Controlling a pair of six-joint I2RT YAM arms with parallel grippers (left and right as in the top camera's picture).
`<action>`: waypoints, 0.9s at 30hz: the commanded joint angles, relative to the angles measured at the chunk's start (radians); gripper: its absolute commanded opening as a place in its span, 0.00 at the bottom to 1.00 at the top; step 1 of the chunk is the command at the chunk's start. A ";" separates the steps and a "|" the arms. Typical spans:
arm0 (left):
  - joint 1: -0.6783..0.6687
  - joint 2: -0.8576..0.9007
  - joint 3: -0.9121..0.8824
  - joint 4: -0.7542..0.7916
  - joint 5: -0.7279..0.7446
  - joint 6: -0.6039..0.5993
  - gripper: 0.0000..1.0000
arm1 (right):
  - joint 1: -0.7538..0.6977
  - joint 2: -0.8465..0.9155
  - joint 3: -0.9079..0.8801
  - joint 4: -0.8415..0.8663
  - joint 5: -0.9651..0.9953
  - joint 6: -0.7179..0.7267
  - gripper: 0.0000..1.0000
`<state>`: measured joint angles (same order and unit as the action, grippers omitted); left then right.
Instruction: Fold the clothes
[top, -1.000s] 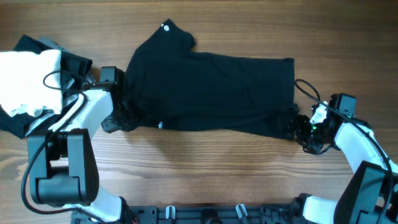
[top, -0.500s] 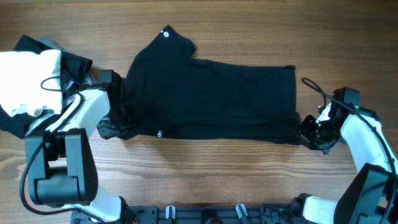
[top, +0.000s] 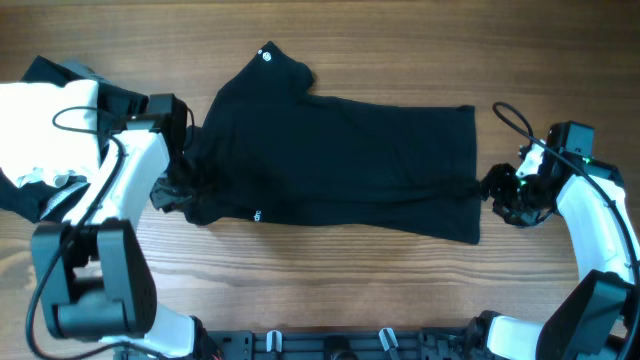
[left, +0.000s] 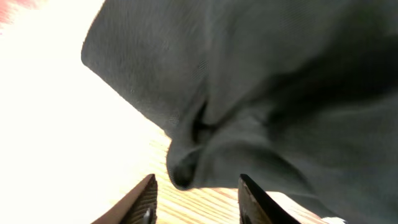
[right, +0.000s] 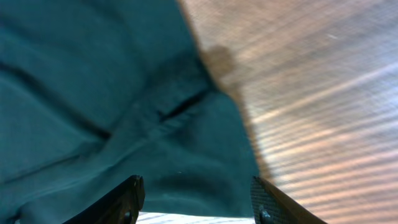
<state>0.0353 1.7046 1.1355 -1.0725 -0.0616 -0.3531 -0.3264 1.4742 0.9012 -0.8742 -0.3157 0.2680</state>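
A large black garment (top: 350, 150) lies spread across the middle of the table, with a small round white mark (top: 267, 53) at its far tip and white lettering (top: 257, 215) near its front edge. My left gripper (top: 172, 190) is at its bunched left end. In the left wrist view the jaws (left: 198, 202) are open, with a fabric fold (left: 249, 112) just beyond the fingertips. My right gripper (top: 497, 187) is at the garment's right edge. Its jaws (right: 198, 202) are open over the dark fabric (right: 112, 112).
A pile of white and black clothes (top: 45, 130) lies at the far left, beside my left arm. Bare wooden table (top: 330, 270) runs along the front and to the right of the garment.
Both arms have moved up. The garment's ends have stayed about where they were and its front edge now lies flatter. The right gripper has moved right and sits just off the cloth's edge.
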 joint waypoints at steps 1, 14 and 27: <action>0.008 -0.059 0.029 0.004 0.077 0.009 0.44 | 0.011 -0.004 0.000 0.022 -0.074 -0.029 0.62; -0.113 -0.069 0.029 0.009 0.193 0.112 0.43 | 0.060 0.067 -0.091 0.202 -0.082 0.102 0.41; -0.214 -0.069 0.027 0.001 0.203 0.111 0.50 | 0.060 0.066 -0.087 0.394 -0.168 0.140 0.04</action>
<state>-0.1604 1.6539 1.1496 -1.0595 0.1219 -0.2630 -0.2691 1.5318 0.8120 -0.4866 -0.4194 0.4221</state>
